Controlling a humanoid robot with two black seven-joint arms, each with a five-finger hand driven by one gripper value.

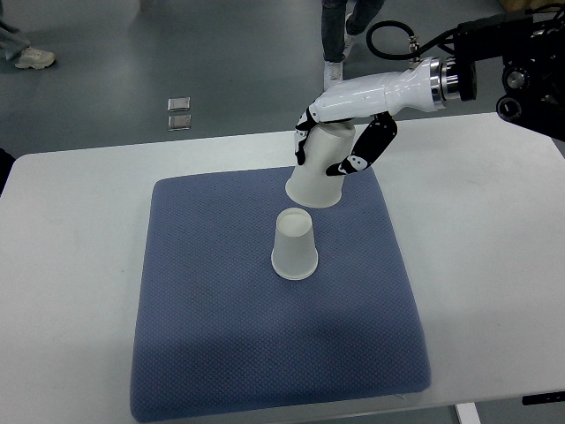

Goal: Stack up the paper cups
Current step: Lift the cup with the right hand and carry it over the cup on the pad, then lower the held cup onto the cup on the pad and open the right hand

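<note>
Right hand point(340, 141), arm entering from the picture's right edge, fingers wrapped round a paper cup point(318, 170) and holding it off the surface. Held cup is inverted, wide mouth down, and tilted: closed base up inside the grip, mouth swung down and toward the robot's side. Second cup point(294, 245) stands just below and slightly left of the held cup's mouth, also inverted, closed base on top, upright on the blue mat point(212, 318). The two cups look near but apart; a small gap shows between held rim and standing base, though the steep view makes height hard to judge. Key relation: the target lies down and a bit toward the robot from the hand, its axis vertical, while the held cup's axis leans. Judgement: the next move needs the held cup straightened to vertical and centred over the standing base before lowering, else the rim may catch and tip it. Mat lies on the white counter point(494, 265). Left hand out of view.
</note>
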